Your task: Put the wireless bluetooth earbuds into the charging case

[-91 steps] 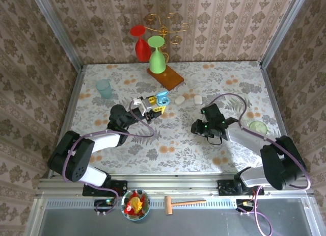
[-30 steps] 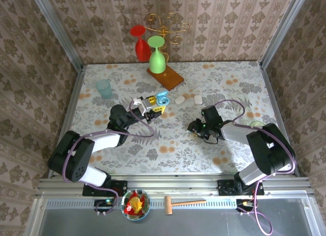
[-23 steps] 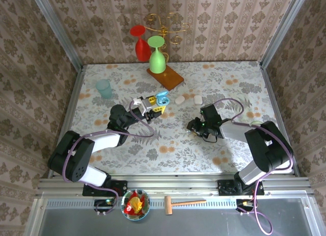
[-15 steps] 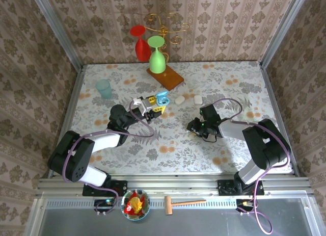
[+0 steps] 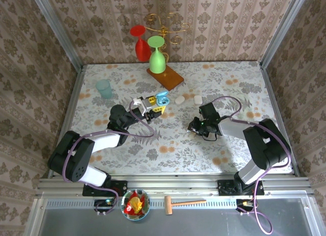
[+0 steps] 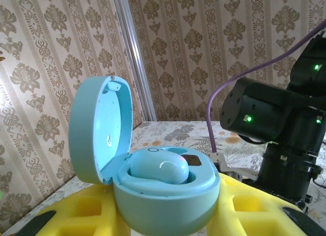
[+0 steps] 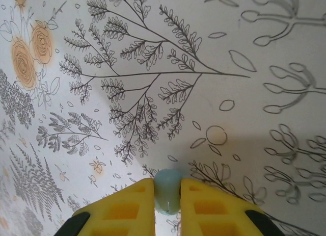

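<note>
Your right gripper pinched a pale earbud tight. The open charging case, clamped in your left gripper, lay at its ten o'clock, well apart.

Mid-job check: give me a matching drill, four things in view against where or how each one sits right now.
Things:
1. charging case
2. earbud outside the case
3. teal cup
4. wooden hammer

Places or states:
A. far left of the table
B. pinched between the right hand's fingers
C. off the table, beside the bowl
D. lid open, held by the left hand

Pairs: 1-D, 2-B, 3-A, 4-C.
</note>
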You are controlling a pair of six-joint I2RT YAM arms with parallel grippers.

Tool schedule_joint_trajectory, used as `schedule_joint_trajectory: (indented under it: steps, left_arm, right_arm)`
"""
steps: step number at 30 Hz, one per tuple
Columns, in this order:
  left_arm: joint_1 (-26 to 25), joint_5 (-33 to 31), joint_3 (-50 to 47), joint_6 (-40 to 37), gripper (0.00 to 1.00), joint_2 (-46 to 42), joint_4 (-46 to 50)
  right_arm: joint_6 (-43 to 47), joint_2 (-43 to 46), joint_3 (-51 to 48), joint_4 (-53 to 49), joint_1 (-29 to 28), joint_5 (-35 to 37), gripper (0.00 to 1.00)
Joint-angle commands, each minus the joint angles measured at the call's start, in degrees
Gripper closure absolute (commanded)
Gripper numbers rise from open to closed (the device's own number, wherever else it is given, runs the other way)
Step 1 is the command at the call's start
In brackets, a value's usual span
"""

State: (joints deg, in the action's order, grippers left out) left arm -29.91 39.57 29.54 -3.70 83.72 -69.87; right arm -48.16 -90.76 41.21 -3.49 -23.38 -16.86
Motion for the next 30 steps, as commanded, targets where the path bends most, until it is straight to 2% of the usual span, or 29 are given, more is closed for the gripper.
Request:
schedule_joint_trajectory:
  steps: [1, 8, 14, 23, 30]
  left_arm:
    - [0.23, -0.35, -0.80, -1.95, 0.73, -0.50, -0.45]
    - [0.20, -0.45, -0.95, -2.51, 0.73, 0.97, 0.96]
    - [0.37, -0.55, -2.20, -2.22, 0.73, 2.08, 1.89]
    - [0.71, 3.46, -3.26, -3.30, 0.74, 0.51, 7.59]
    - [0.73, 6.86, -2.83, -2.81, 0.73, -2.11, 11.38]
  right_arm:
    - [5.41, 5.78, 3.45, -7.66, -0.90, 5.16, 0.86]
    - [14.72, 14.30, 12.86, -21.39, -4.55, 11.62, 0.85]
    - [21.34, 16.10, 23.41, -29.88, -10.53, 16.91, 0.84]
    - [28.43, 12.20, 34.20, -30.88, -16.62, 16.69, 0.84]
    - [32.82, 7.58, 37.93, -30.62, -19.14, 17.27, 0.84]
